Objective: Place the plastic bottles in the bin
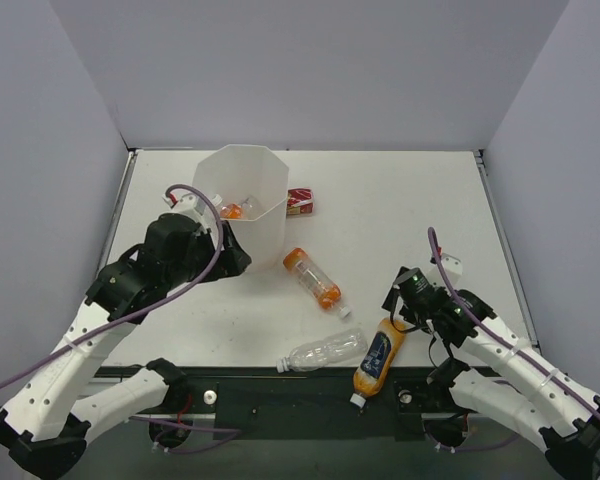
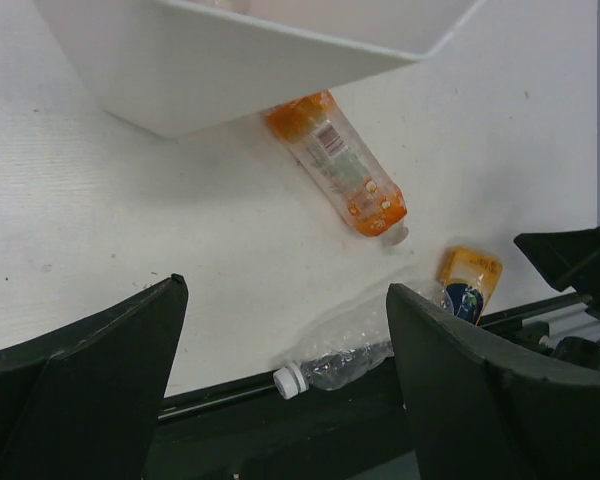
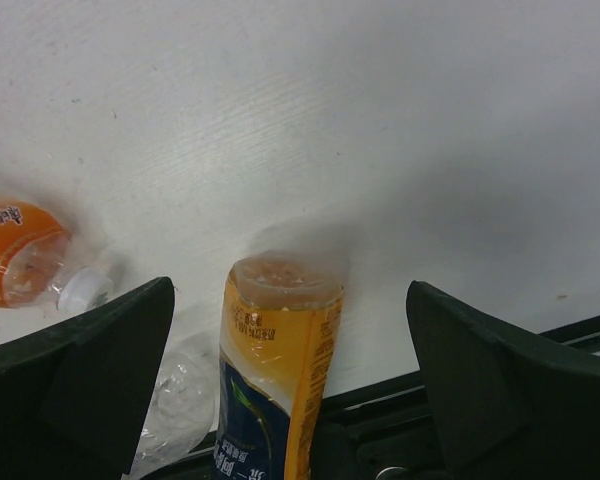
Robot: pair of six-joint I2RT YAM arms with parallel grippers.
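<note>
The white octagonal bin (image 1: 265, 180) stands at the back left with one orange-filled bottle (image 1: 232, 210) inside. A clear bottle with orange contents (image 1: 312, 279) lies mid-table. An all-clear bottle (image 1: 325, 351) and an orange bottle with a dark blue label (image 1: 378, 358) lie at the near edge. My left gripper (image 1: 235, 258) is open and empty high above the table, by the bin's upper front side. My right gripper (image 3: 288, 290) is open, its fingers either side of the labelled bottle's (image 3: 275, 370) base end, in the top view (image 1: 393, 300) just behind it.
A small red box (image 1: 301, 202) lies right of the bin. The black rail along the table's near edge (image 1: 280, 385) runs under the two near bottles. The left wrist view also shows the orange-filled bottle (image 2: 338, 165) and the clear bottle (image 2: 350, 355).
</note>
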